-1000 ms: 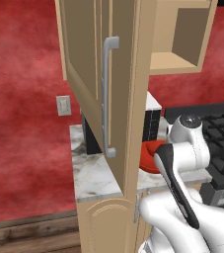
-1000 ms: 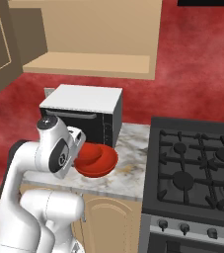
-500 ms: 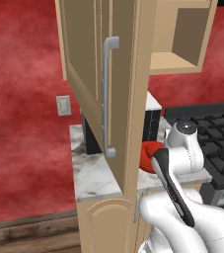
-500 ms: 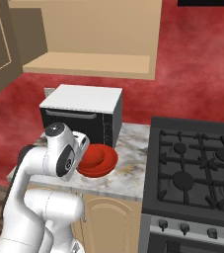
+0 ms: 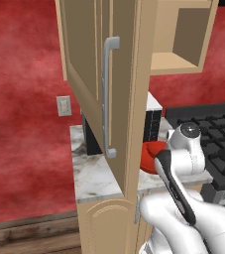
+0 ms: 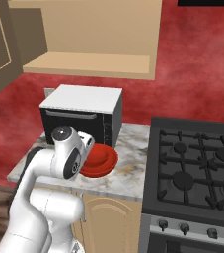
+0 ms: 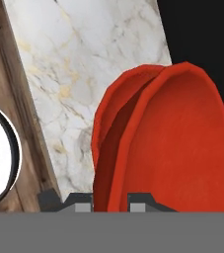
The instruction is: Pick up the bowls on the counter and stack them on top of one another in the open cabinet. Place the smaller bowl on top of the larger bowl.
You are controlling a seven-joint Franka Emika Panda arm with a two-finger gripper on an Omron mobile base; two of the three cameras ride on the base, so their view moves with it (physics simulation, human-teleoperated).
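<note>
My gripper (image 7: 112, 200) is shut on the rim of the smaller bowl (image 7: 182, 148), a wide, shallow, glossy red bowl seen nearly edge-on in the hand view. The bowl (image 6: 101, 158) hangs tilted, low over the marble counter (image 6: 128, 175) in front of the microwave, half hidden behind my arm. From the left it shows as a red patch (image 5: 151, 154) beside the cabinet door. The open cabinet (image 6: 89, 64) is above, its light wooden shelf bare. The larger bowl shows right beneath the held one.
A black and white microwave (image 6: 81, 111) stands at the back of the counter. The black gas stovetop (image 6: 197, 163) lies to the right. The open cabinet door (image 5: 99, 74) with its grey bar handle juts out on the left, close to my arm.
My arm has swung a little to the right, carrying the red bowl slightly that way. The grip has not changed.
</note>
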